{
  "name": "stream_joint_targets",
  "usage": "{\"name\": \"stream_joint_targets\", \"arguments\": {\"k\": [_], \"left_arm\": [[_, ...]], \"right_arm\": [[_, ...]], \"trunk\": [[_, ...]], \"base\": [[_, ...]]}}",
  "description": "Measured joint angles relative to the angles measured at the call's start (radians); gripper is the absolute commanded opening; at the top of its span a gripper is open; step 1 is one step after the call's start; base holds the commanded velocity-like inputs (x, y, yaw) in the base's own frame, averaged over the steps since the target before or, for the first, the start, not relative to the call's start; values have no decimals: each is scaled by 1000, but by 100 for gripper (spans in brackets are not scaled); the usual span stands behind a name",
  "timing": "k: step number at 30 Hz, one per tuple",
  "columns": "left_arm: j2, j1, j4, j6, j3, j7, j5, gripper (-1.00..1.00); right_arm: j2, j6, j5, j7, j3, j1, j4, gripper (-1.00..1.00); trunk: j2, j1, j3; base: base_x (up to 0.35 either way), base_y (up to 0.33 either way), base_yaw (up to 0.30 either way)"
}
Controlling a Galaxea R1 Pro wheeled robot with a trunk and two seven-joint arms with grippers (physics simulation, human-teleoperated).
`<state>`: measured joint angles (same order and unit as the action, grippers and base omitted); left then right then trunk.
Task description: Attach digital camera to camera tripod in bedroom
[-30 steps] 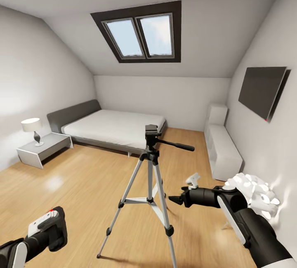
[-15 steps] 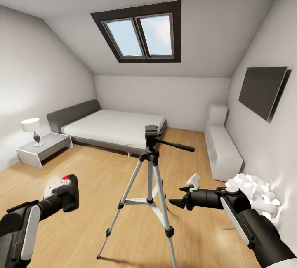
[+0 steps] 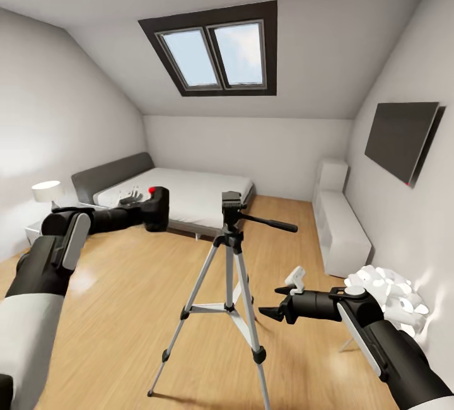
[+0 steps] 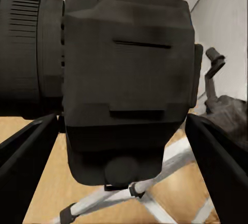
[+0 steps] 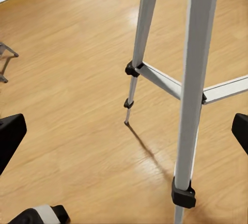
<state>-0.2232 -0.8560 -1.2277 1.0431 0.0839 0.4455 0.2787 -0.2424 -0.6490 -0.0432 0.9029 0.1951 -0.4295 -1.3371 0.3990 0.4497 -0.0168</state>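
Now the left gripper [image 3: 151,208] grasps the digital camera [image 3: 155,209], raised left of the camera tripod [image 3: 231,271] at about head height. Carrying step, I judge; next, set it over the black head. Right gripper [image 3: 280,299] (fingers spread, holding nothing) hovers near the legs.

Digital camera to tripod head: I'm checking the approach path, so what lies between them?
Nothing stands between them. In the head view the digital camera in the left claw is beside the camera tripod head, only the bed behind.
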Motion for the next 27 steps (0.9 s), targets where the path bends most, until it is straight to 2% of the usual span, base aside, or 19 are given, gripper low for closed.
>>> {"name": "stream_joint_targets", "arguments": {"k": [2,3,4,5,7,8,9,10,12,13,14,15,17,20,21,25,27], "left_arm": [[-17,-81,72,0,-42,57,9,-100],[-28,-162,164,-3,-81,103,-1,-100],[-31,-211,207,2,-100,124,25,-100],[-34,-257,257,0,-120,144,14,-100],[-35,-356,367,1,-169,184,15,-100],[-30,-449,477,-4,-233,228,-6,-100],[-24,-501,522,1,-273,252,27,-100],[-16,-547,567,1,-320,279,15,-100],[6,-634,646,0,-424,340,12,-100],[27,-707,706,-6,-535,408,-7,-100],[39,-745,727,0,-595,443,25,-100],[49,-777,747,-1,-655,481,8,-100],[64,-831,772,-1,-766,556,10,-100],[85,-883,788,-1,-927,661,9,-100],[101,-908,793,-1,-1028,723,9,-100],[132,-972,799,-3,-1222,842,9,-100],[140,-1009,801,-5,-1302,900,10,-100]], "right_arm": [[0,-1,-1,3,-1,0,0,100],[0,-2,-2,6,-2,0,0,100],[1,-3,-3,7,-2,0,0,100],[2,-3,-3,8,-3,-1,0,100],[6,-4,-2,8,-5,-1,1,100],[10,-4,-1,6,-6,-1,1,100],[11,-3,0,5,-7,-1,2,100],[12,-2,0,5,-7,-1,3,100],[14,-1,1,2,-7,-1,4,100],[16,1,2,0,-7,-1,5,100],[17,1,2,-1,-7,-1,5,100],[18,2,3,-1,-7,-1,5,100],[19,3,3,-2,-6,-1,6,100],[21,4,4,-5,-5,-1,7,100],[23,4,5,-10,-4,-1,7,100],[26,5,6,-28,-4,-1,7,100],[26,5,7,-41,-3,-1,7,100]], "trunk": [[0,0,0],[-1,0,0],[0,0,0],[0,0,0],[0,0,0],[-1,0,0],[0,0,0],[0,0,0],[0,0,0],[0,0,0],[1,0,0],[0,0,0],[0,0,0],[0,0,0],[0,0,0],[0,0,0],[0,0,0]], "base": [[0,0,0],[0,0,0],[0,0,0],[0,0,0],[0,0,0],[0,0,0],[0,0,0],[0,0,0],[0,0,0],[0,0,0],[0,0,0],[0,0,0],[0,0,0],[0,0,0],[0,0,0],[0,0,0],[0,0,0]]}}
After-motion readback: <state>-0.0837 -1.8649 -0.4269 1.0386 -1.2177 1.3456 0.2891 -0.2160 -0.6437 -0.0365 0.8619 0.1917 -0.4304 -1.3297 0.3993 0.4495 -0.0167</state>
